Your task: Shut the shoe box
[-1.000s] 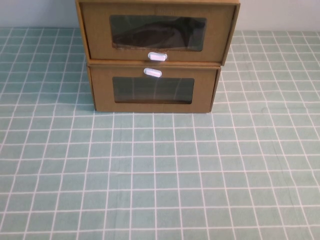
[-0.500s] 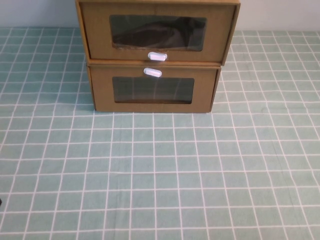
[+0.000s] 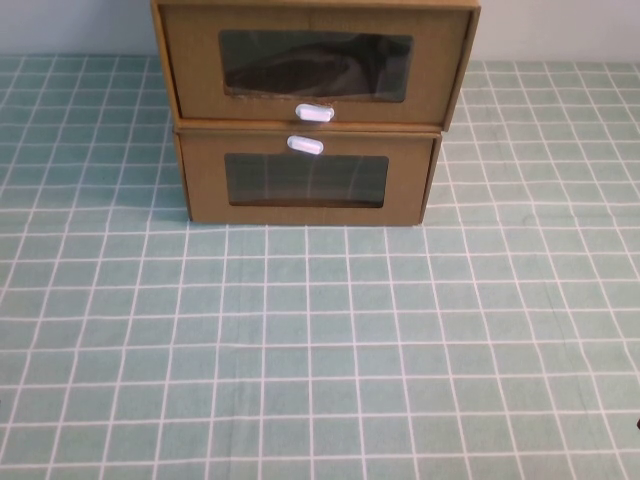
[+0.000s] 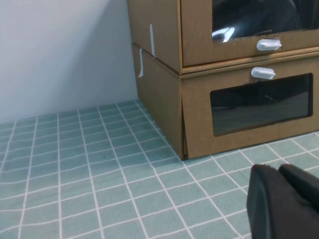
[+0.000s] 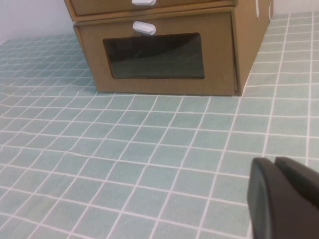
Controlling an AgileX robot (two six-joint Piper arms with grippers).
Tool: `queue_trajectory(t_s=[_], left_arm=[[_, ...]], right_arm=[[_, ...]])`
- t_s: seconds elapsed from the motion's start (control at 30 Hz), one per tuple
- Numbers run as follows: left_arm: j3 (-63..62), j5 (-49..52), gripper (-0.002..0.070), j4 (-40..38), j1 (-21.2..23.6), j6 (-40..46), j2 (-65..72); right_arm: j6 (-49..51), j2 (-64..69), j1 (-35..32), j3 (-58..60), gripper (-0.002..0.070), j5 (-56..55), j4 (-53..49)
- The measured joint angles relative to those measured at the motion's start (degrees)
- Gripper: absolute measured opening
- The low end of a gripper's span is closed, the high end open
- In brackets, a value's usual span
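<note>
The shoe box (image 3: 195, 70) is the upper of two stacked brown cardboard boxes at the far middle of the table. It has a clear window (image 3: 315, 65) with something dark behind it and a white pull tab (image 3: 314, 113) below the window. Its front seems to overhang the lower box slightly. It also shows in the left wrist view (image 4: 194, 30) and as a thin strip in the right wrist view (image 5: 99, 6). My left gripper (image 4: 278, 170) is shut and empty, low over the cloth, well in front of the boxes. My right gripper (image 5: 274, 162) is shut and empty, likewise apart from them.
The lower cardboard box (image 3: 205, 185) has its white tab (image 3: 306, 145) above its window. A green checked cloth (image 3: 320, 340) covers the table. A pale wall (image 4: 65, 50) stands behind the boxes. Only a tiny bit of each arm shows at the side edges of the high view.
</note>
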Motion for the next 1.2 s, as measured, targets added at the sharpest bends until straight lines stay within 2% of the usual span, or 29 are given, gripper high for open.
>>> queue_trajectory(t_s=[0.3, 0.4, 0.5, 0.67, 0.77, 1.07, 1.2], left_arm=[[0.0, 0.0, -0.0005, 0.0, 0.0, 0.12, 0.0], [0.0, 0.0, -0.0005, 0.0, 0.0, 0.12, 0.0], [0.0, 0.0, -0.0005, 0.0, 0.0, 0.12, 0.0], [0.0, 0.0, -0.0005, 0.0, 0.0, 0.12, 0.0], [0.0, 0.0, -0.0005, 0.0, 0.0, 0.12, 0.0], [0.0, 0.0, -0.0005, 0.0, 0.0, 0.12, -0.04], [0.0, 0.0, -0.0005, 0.0, 0.0, 0.12, -0.04]], right_arm=[[0.0, 0.0, 0.0, 0.0, -0.0011, 0.0, -0.11], [0.0, 0.04, -0.83, 0.0, -0.0011, -0.37, -3.85], [0.0, -0.44, -6.28, 0.53, -0.0011, -1.56, -6.49], [0.0, -3.41, -20.31, 4.2, -0.0011, -2.37, -7.6], [0.0, -7.06, -24.21, 6.28, -0.0011, -1.91, -7.7], [0.0, -9.84, -24.72, 6.85, -0.0011, 9.26, -7.7], [0.0, -9.84, -24.72, 6.85, -0.0011, 9.8, -7.7]])
